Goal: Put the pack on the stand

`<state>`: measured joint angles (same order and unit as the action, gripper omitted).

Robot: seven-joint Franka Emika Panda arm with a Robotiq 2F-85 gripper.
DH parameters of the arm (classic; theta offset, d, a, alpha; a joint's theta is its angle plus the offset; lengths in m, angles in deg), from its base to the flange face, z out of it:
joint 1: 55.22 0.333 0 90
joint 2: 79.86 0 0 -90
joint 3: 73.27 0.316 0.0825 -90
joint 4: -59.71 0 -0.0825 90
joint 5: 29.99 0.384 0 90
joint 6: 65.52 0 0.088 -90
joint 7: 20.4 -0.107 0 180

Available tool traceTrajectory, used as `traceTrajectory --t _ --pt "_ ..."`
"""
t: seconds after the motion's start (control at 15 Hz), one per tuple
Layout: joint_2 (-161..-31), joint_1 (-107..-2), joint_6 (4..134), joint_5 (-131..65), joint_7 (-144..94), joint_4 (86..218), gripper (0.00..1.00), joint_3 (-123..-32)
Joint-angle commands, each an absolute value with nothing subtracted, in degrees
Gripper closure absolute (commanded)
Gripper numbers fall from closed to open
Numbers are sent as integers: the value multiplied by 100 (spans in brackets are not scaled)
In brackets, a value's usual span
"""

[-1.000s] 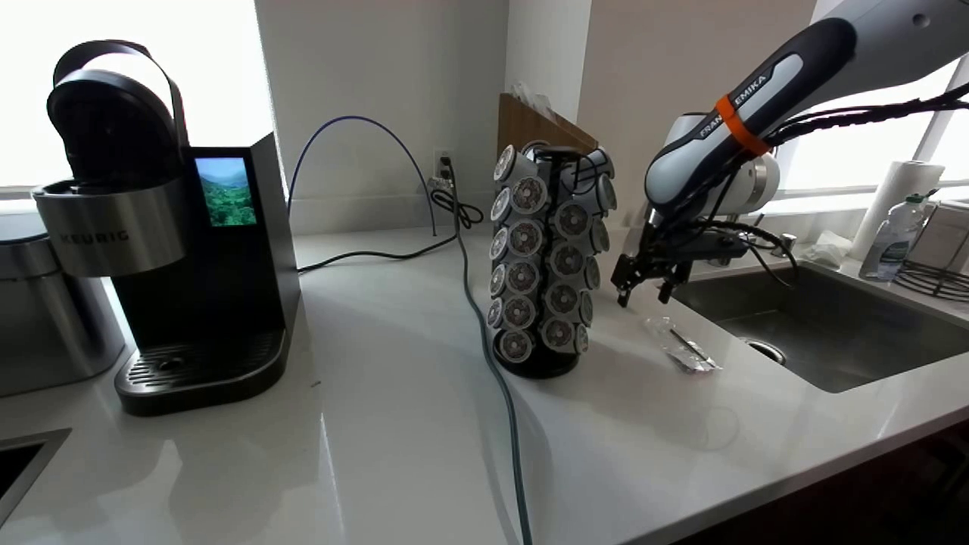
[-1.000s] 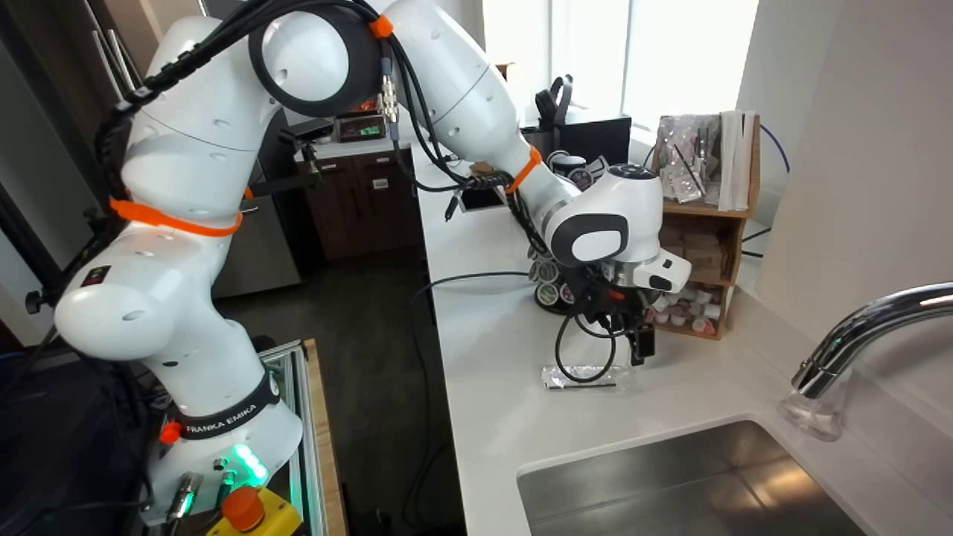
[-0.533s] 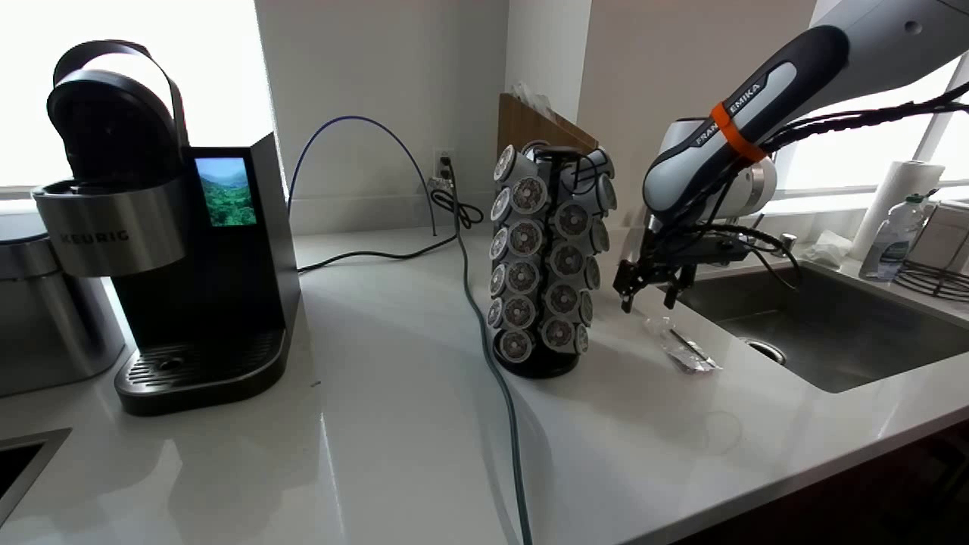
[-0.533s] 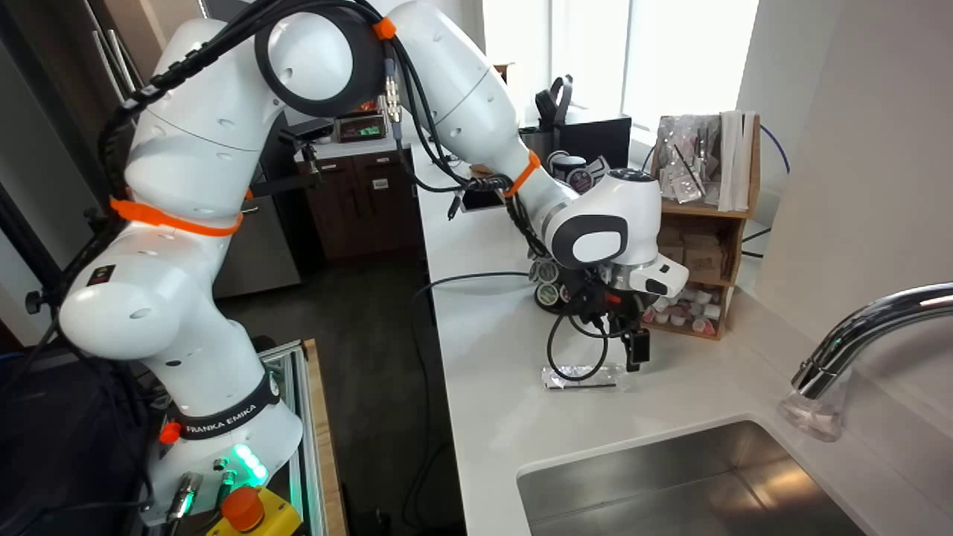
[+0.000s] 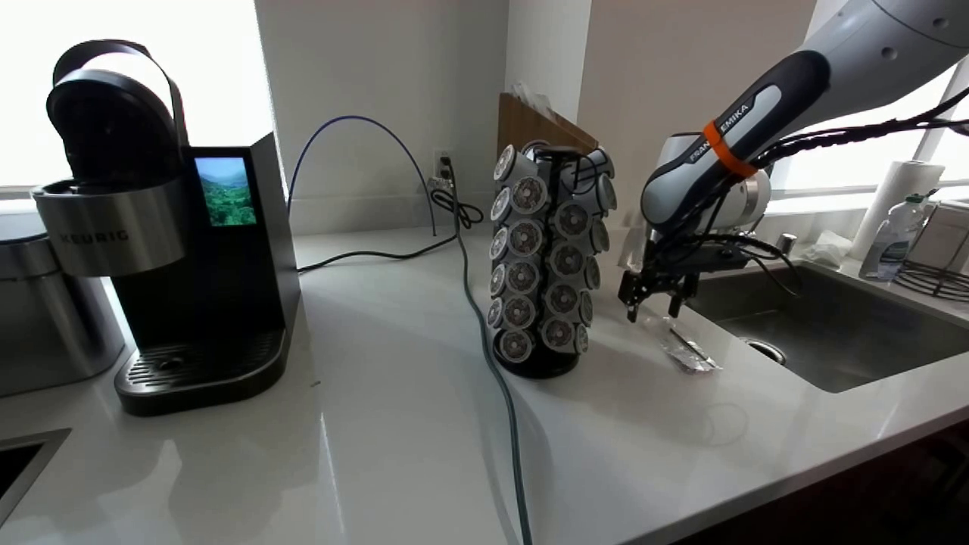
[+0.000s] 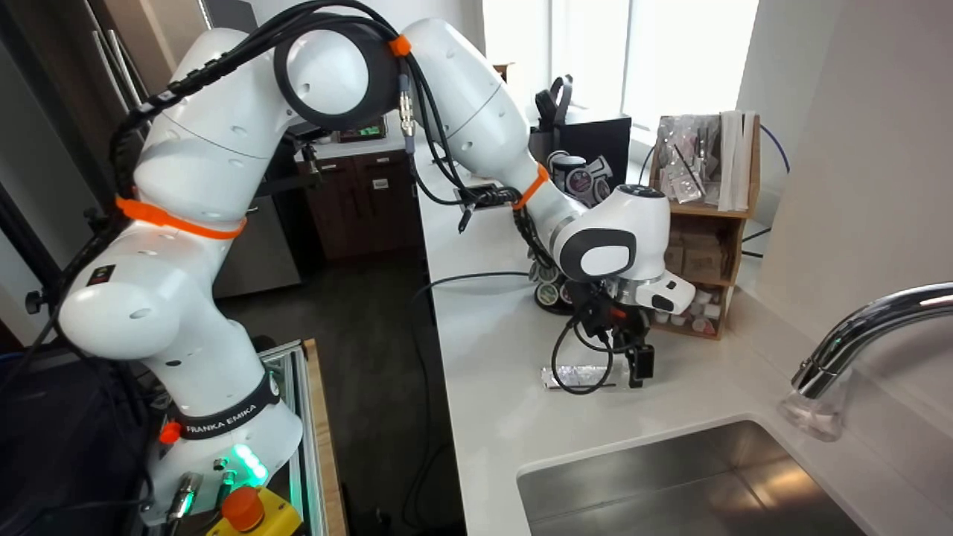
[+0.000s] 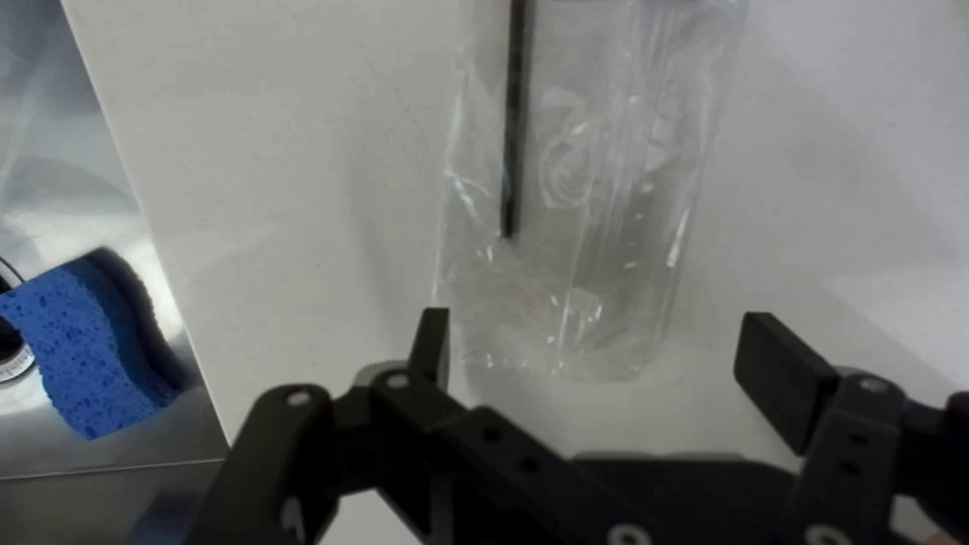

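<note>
The pack (image 5: 690, 353) is a thin, clear, shiny packet with a black stick inside. It lies flat on the counter between the stand and the sink, and also shows in an exterior view (image 6: 577, 374). In the wrist view the near end of the pack (image 7: 583, 174) reaches between the fingertips. My gripper (image 7: 596, 333) is open and empty, low over that end; in both exterior views the gripper (image 5: 653, 312) (image 6: 640, 370) hangs just above the counter. The stand (image 5: 536, 369), a dark carousel with columns of coffee pods, is upright beside the gripper; the arm partly hides it in an exterior view (image 6: 557, 308).
A sink (image 5: 840, 382) lies beside the pack, with a blue sponge (image 7: 87, 344) in it. A wooden shelf (image 6: 733, 298) holding similar packets stands behind the gripper. A faucet (image 6: 878, 327) juts over the sink. A cable (image 5: 509, 409) crosses the counter by the stand. A coffee maker (image 5: 280, 227) stands farther off.
My gripper has moved down toward the counter and slightly closer to the pack's near end. It stays open. The pack and the stand have not moved.
</note>
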<state>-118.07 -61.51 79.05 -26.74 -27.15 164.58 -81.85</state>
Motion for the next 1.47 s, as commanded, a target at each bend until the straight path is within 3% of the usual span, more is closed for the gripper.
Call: traceTrajectory --t 0.0,0.4,1.07,1.13,1.27,1.4 --pt "-12025 -6126 7707 -2783 -2843 16188 7 -8229" --pt "-12163 -6147 7617 -2772 -2793 16023 14 -8202" --pt "-12174 -6196 7572 -2720 -2689 15945 46 -8085" --pt "-12181 -6211 7601 -2709 -2665 15938 51 -8072" --pt "-12156 -6228 7632 -2691 -2634 15923 78 -8039" --pt "-12144 -6239 7654 -2668 -2605 15915 95 -7991"
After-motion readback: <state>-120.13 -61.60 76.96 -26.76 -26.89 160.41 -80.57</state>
